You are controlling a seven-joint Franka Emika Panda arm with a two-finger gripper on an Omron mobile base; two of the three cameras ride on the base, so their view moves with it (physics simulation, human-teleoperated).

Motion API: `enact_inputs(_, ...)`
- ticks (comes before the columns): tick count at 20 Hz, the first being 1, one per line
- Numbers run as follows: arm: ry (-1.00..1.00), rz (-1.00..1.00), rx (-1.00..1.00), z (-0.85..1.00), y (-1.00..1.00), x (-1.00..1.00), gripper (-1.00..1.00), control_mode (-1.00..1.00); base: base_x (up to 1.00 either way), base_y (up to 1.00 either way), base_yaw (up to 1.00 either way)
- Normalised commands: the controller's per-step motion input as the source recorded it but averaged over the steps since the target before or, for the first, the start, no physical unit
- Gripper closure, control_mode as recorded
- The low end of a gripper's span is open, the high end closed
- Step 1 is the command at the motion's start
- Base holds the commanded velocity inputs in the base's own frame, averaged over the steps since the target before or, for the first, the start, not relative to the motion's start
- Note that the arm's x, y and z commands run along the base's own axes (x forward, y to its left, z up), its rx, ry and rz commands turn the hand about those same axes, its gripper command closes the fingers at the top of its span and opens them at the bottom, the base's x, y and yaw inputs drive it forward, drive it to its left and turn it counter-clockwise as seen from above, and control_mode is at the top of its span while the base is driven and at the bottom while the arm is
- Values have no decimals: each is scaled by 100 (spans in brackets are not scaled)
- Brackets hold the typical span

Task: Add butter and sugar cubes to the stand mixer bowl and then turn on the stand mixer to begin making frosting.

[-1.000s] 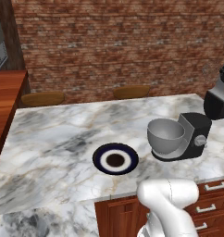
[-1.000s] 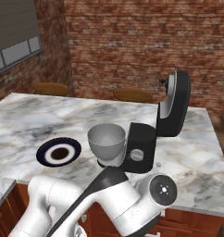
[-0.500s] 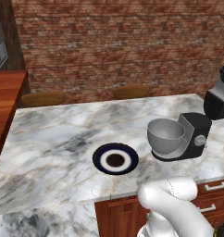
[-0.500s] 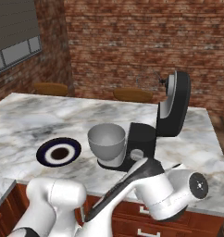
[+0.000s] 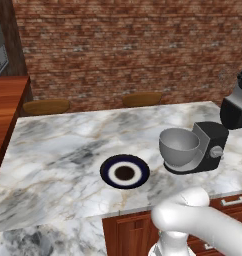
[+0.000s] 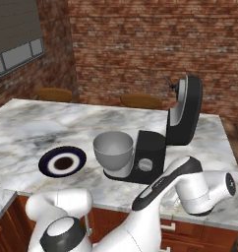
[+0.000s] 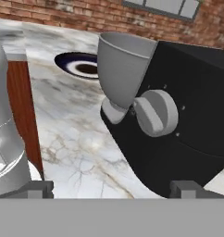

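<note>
My gripper [image 7: 111, 189] stood wide open with nothing between its fingers [image 7: 40, 189], low at the counter's edge and facing the side of the one stand mixer [image 7: 188, 115]. One silver side knob [image 7: 155, 112] sat straight ahead of my fingertips, close but not touched. Just beyond the knob and a little to its left rose the one stand mixer bowl [image 7: 123, 69], grey metal, seated on the mixer's base. Further past the bowl lay one dark-blue-rimmed plate [image 7: 70, 61] with a white ring, flat on the marble counter [image 7: 72, 134].

From the base cameras I counted the same: one mixer [image 6: 158, 142] with its head tilted up and back, one bowl [image 5: 179, 146] beside its black body, and one plate [image 5: 124, 172] apart from the bowl on the counter [image 5: 58, 150]. Two wooden stools [image 5: 45, 106] stood at the far side of the counter before the brick wall [image 5: 128, 45]. I could read no brand, label or writing on anything.
</note>
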Motion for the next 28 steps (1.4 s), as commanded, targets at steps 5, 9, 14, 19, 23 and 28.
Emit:
enact_inputs(5, -6, 11, 0, -22, 0, 32, -100, -100, 0, 0, 0)
enact_inputs(9, 0, 1, 0, -15, 6, 17, -100, -100, 0, 0, 0)
enact_inputs(14, -1, -1, 0, -16, 15, 8, -100, -100, 0, 0, 0)
enact_inputs(19, 0, -6, 0, -17, 12, 11, -100, -100, 0, 0, 0)
enact_inputs(23, 0, -9, 0, -7, 3, 18, -100, -100, 0, 0, 0)
enact_inputs(28, 5, -2, 0, 0, 0, 20, -100, -100, 0, 0, 0)
